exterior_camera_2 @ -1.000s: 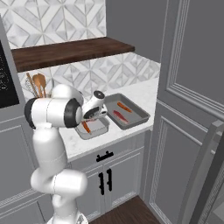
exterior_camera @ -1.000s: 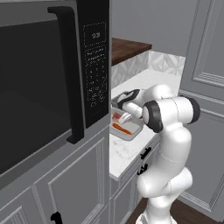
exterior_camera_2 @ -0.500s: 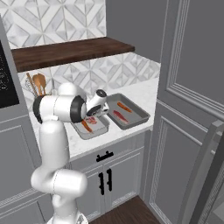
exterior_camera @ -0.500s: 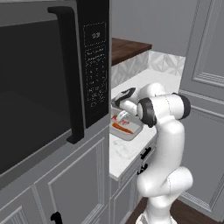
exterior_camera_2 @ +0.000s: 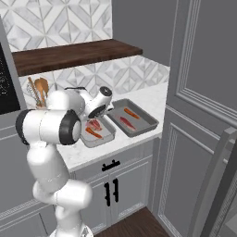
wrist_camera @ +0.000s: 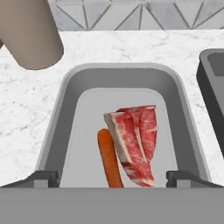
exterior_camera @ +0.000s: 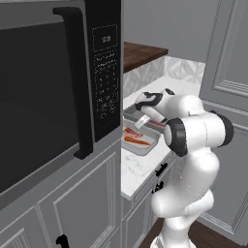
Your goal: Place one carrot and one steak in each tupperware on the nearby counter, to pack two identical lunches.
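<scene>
The near tupperware (wrist_camera: 61, 109) holds one carrot (wrist_camera: 109, 157) and one steak (wrist_camera: 136, 140) lying side by side. It is the same grey container (exterior_camera_2: 107, 135) on the white counter (exterior_camera_2: 152, 99), and its carrot (exterior_camera_2: 94, 133) and steak (exterior_camera_2: 95, 124) are in sight there too. The second tupperware (exterior_camera_2: 147, 121) to its right holds another carrot (exterior_camera_2: 132, 112) and steak (exterior_camera_2: 126, 122). My gripper (wrist_camera: 113, 178) hovers open just above the near container's front rim, fingertips (wrist_camera: 43, 177) wide apart and empty. From the left it hangs over that container (exterior_camera: 141, 123).
A tan utensil holder (wrist_camera: 28, 35) stands on the counter behind the near container, with wooden utensils (exterior_camera_2: 39, 88) in it. A black microwave (exterior_camera: 58, 97) fills the left side. A dark wooden shelf (exterior_camera_2: 74, 51) runs above, and tall grey cabinet panels (exterior_camera_2: 203, 92) close the right.
The hand has lifted out of the near tupperware and drawn back a little. The steak now lies free beside the carrot.
</scene>
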Available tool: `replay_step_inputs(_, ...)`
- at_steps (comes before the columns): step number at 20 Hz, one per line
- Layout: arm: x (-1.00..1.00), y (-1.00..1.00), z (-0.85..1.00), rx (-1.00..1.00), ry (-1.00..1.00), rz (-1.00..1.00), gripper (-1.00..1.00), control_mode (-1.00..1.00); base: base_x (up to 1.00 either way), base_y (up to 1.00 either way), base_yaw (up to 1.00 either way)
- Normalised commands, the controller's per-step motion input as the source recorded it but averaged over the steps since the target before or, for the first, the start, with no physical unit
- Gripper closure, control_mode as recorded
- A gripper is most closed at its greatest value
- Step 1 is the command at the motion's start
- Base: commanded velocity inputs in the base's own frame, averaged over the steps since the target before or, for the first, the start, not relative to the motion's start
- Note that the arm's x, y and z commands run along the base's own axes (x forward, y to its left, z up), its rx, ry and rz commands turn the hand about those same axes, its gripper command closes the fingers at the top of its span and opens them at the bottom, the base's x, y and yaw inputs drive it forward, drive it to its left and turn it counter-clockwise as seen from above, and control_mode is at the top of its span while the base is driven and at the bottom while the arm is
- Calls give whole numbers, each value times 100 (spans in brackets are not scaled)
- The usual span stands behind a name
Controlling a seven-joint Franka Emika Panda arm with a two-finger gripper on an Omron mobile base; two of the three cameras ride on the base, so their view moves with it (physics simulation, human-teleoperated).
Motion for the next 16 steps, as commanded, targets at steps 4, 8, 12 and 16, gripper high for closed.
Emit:
replay_step_inputs(4, -100, -4, 69, 0, -3, 0, -100, -100, 0, 0, 0)
replay_step_inputs(8, -100, -7, 52, -2, 5, -4, -100, -100, 0, 0, 0)
replay_step_inputs(12, -100, -17, 69, -7, 7, -7, -100, -100, 0, 0, 0)
replay_step_inputs(16, -100, -19, 84, -5, 4, 0, -100, -100, 0, 0, 0)
